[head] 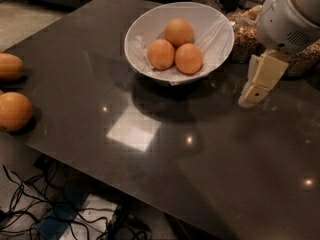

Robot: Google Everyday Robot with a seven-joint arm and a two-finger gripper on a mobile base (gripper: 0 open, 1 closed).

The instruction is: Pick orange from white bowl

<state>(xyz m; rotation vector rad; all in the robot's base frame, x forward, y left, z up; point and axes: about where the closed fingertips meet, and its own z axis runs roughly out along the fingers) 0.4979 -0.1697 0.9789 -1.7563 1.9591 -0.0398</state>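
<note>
Camera view: looks down at an angle on a dark, glossy surface (200,174); the white bowl (141,28) sits toward its far side.
White bowl: wide, round, upright on the surface. A crinkled paper lining (216,33) lies inside, with one corner lapping over the near rim.
Fruit in bowl: three, clustered at the bowl's middle on the lining. The far orange (179,32) sits behind the other two. The near-left orange (161,54) and near-right orange (189,58) lie side by side in front of it, touching.
Pincer: the cream-coloured pincer (248,100) hangs right of the bowl, outside its rim, with its tip well above the surface. It is clear of bowl and fruit. Released or clenched: released.
Arm: the white rounded arm housing (292,14) is above the pincer, up and right of the bowl.
Jars: glass jars of grains (244,39) stand just behind and right of the bowl, partly hidden by the arm housing.
Loose fruit: the upper loose orange (10,66) and lower loose orange (15,111) lie well left of the bowl, at the surface's left edge.
Reflection: a pale light patch (134,129) shows on the surface just in front of the bowl.
Floor: dark cables (30,209) are tangled below the surface's near-left corner, far from the bowl.
</note>
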